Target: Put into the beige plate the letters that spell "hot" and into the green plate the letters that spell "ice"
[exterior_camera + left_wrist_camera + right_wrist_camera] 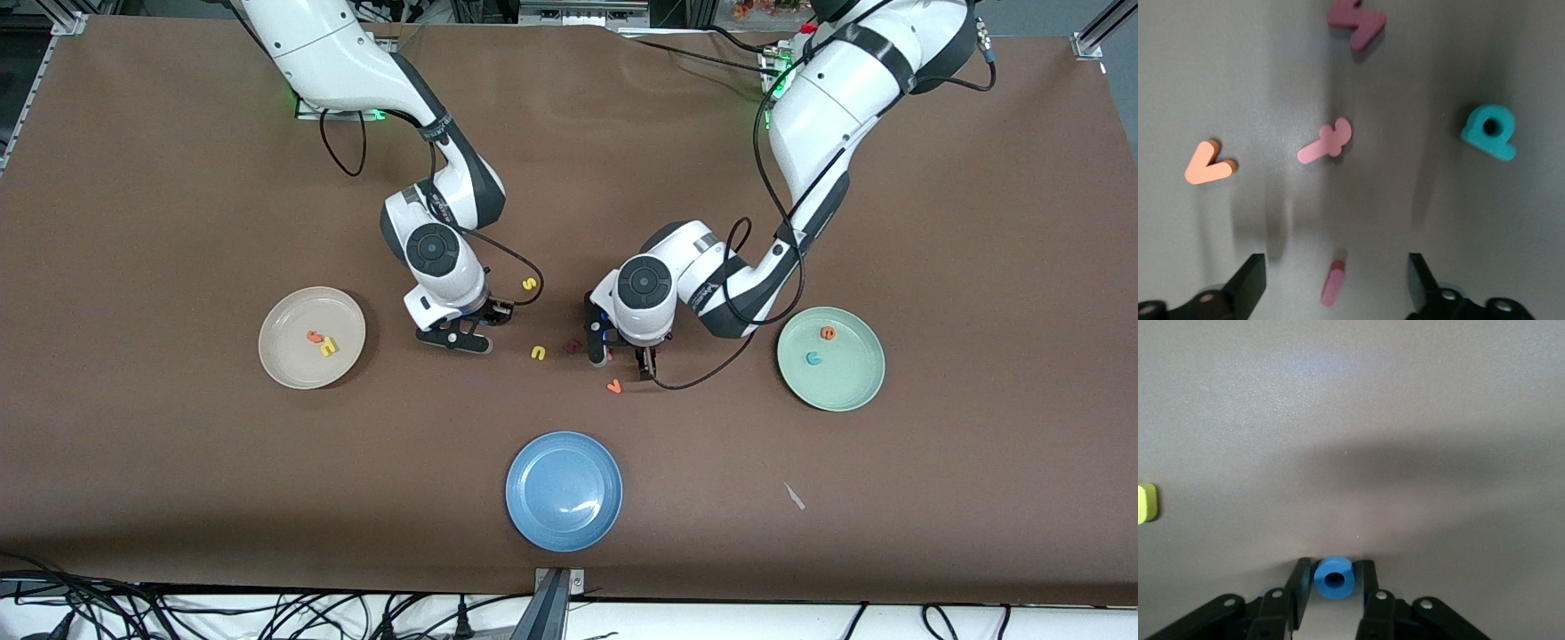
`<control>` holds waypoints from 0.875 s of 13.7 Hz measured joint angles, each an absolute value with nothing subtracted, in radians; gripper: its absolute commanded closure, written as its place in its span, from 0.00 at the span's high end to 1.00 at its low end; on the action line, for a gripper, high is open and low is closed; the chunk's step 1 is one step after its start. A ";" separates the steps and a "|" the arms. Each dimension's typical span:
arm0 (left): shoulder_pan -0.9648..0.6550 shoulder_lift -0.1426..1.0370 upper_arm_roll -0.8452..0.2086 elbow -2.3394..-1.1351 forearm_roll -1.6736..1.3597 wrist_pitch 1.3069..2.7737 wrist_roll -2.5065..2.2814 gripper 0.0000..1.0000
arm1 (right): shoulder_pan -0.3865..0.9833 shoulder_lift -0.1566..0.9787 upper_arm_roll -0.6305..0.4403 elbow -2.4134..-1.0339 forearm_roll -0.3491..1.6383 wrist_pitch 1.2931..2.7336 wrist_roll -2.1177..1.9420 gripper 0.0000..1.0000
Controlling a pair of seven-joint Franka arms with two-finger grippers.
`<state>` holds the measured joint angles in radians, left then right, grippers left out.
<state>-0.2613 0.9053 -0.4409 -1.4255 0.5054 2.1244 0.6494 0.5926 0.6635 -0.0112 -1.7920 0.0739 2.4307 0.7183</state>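
Note:
The beige plate (283, 360) holds the orange "t" (313, 336) and the yellow "h" (328, 347). Beside it, toward the table's middle, my right gripper (455, 338) is down at the table. The right wrist view shows that gripper (1334, 568) shut on the blue ring "o" (1334, 580). The green plate (849, 382) holds the orange "e" (828, 333) and the teal "c" (812, 358). My left gripper (621, 360) hangs low near the middle of the table. In its wrist view the left gripper (1335, 267) is open, with the reddish-pink bar "i" (1331, 288) on the table between its fingers, untouched.
A blue plate (564, 491) sits nearest the front camera. Loose letters lie around the left gripper: an orange "v" (1207, 164), a pink "t"-like letter (1327, 141), a teal "d" (1490, 131) and a dark magenta letter (1358, 20). A yellow "s" (530, 284) and a yellow "u" (538, 353) lie between the grippers.

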 measured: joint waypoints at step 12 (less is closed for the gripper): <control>-0.261 0.906 -0.441 -1.426 0.532 2.102 0.702 0.60 | 0.593 0.664 -0.013 -1.766 0.073 2.412 0.721 0.21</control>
<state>-0.2614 0.9056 -0.4405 -1.4260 0.5315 2.1019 0.7018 0.5926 0.6636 -0.0127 -1.7663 0.0725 2.4125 0.7206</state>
